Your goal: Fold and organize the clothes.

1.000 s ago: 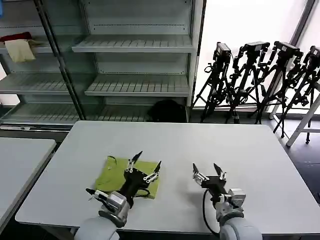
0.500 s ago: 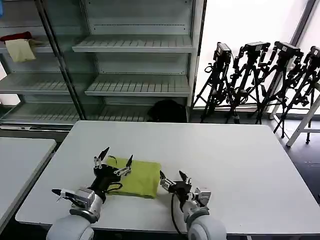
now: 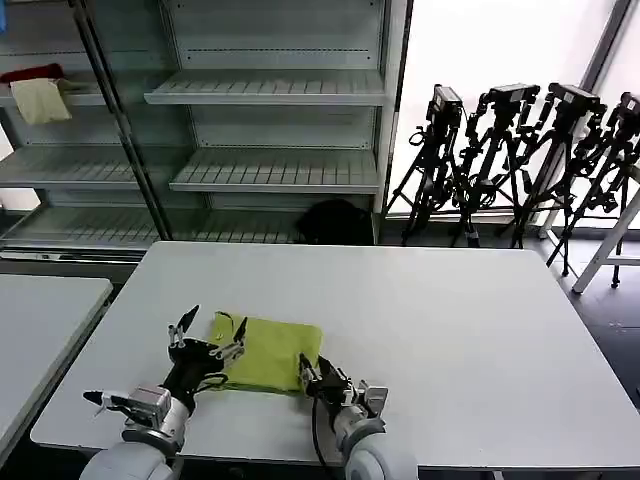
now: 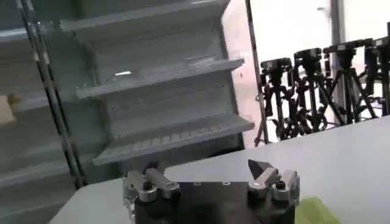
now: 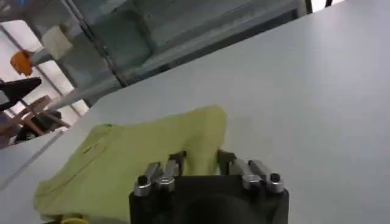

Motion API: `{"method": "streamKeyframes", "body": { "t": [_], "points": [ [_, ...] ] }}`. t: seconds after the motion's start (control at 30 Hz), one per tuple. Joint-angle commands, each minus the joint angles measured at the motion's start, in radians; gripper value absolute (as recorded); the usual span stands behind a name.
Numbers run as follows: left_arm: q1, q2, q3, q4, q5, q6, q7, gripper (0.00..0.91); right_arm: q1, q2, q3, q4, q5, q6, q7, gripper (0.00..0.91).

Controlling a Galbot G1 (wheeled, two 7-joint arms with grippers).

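A lime-green T-shirt of soft fabric, folded into a rough rectangle, lay flat near the front left of the white rectangular table. The right gripper sat at its front right corner, fingers either side of the raised fabric edge, though whether it gripped was unclear. The left gripper hovered at the shirt's left edge, fingers open and empty. Grey metal shelving stood behind

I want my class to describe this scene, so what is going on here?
A two-armed robot is working on a lime-green T-shirt, lying folded on a white table. The left gripper sits open at the shirt's left edge. The right gripper is at the shirt's near right corner, its fingers either side of a raised fold of fabric. Whether it grips is unclear.
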Motion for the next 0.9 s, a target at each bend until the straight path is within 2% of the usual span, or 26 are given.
{"method": "streamKeyframes", "body": {
  "t": [0.03,0.33,0.5,0.73,0.9],
  "points": [
    [0.023,-0.007,-0.024,0.005,-0.007,-0.005,0.0,0.907,0.007,0.017,-0.015,-0.023,0.027,-0.005,0.023,0.0],
    [0.022,-0.015,-0.019,0.017,-0.006,-0.008,-0.001,0.907,-0.002,-0.024,0.056,0.055,0.05,-0.005,0.03,0.0],
    [0.022,-0.019,-0.016,0.024,-0.006,-0.01,-0.001,0.907,-0.003,-0.094,0.147,0.116,0.1,-0.006,0.025,0.0],
    [0.018,-0.023,-0.006,0.034,-0.001,-0.013,0.004,0.907,-0.042,-0.186,0.237,0.143,0.135,-0.006,-0.017,0.0],
    [0.015,-0.027,-0.001,0.038,0.001,-0.012,0.006,0.907,-0.061,-0.187,0.281,0.135,0.126,-0.006,-0.043,0.0]
  ]
}}
